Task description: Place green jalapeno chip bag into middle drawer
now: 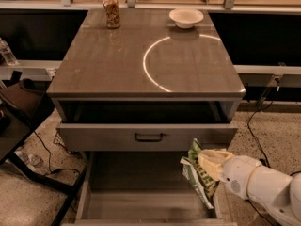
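Over the right side of the middle drawer [141,194], gripper [212,163] pinches the green jalapeno chip bag [196,179] near its top, fingers pressed together on the foil. Bag hangs tilted, lower corner close to the drawer's right wall; can't tell if it touches. Status: drawer is open and the bag is in hand at the drawer, so pick and carry look done. Left: shift bag inward over the grey floor, lower, let go. Bag not resting in the drawer yet, by my read. In the way: upper drawer front [94,136] with black handle [148,137] also sticks out and overhangs the back of the middle drawer, cutting headroom; right wall could snag the bag. Patterned can [111,12] and white bowl [186,18] sit at the far edge of the cabinet top [117,65], well apart from the work.
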`<move>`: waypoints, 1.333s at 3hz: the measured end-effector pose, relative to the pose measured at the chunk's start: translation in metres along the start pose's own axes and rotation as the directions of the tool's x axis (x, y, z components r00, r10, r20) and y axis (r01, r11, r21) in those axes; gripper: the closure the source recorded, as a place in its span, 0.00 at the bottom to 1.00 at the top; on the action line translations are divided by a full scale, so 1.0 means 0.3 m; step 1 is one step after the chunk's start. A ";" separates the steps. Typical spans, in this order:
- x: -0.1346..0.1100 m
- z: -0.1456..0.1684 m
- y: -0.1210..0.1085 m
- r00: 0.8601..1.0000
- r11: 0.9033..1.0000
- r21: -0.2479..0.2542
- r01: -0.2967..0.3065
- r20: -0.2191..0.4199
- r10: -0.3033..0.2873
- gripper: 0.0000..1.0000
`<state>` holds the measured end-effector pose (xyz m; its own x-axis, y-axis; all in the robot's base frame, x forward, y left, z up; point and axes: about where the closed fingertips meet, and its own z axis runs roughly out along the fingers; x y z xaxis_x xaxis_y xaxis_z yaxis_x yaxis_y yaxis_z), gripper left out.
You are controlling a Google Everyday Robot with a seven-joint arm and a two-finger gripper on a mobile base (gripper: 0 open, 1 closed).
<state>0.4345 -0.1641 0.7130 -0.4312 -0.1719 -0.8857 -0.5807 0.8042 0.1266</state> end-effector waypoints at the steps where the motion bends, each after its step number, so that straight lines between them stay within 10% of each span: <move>1: 0.168 0.137 0.004 0.999 0.999 -0.029 -0.042 0.010 0.043 1.00; 2: 0.293 0.252 0.010 0.996 0.995 -0.063 -0.082 0.025 0.083 1.00; 4: 0.328 0.276 0.023 0.993 0.991 -0.081 -0.110 0.027 0.113 0.59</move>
<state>0.4454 -0.1282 0.5899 -0.4747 -0.0646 -0.8778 -0.5839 0.7694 0.2591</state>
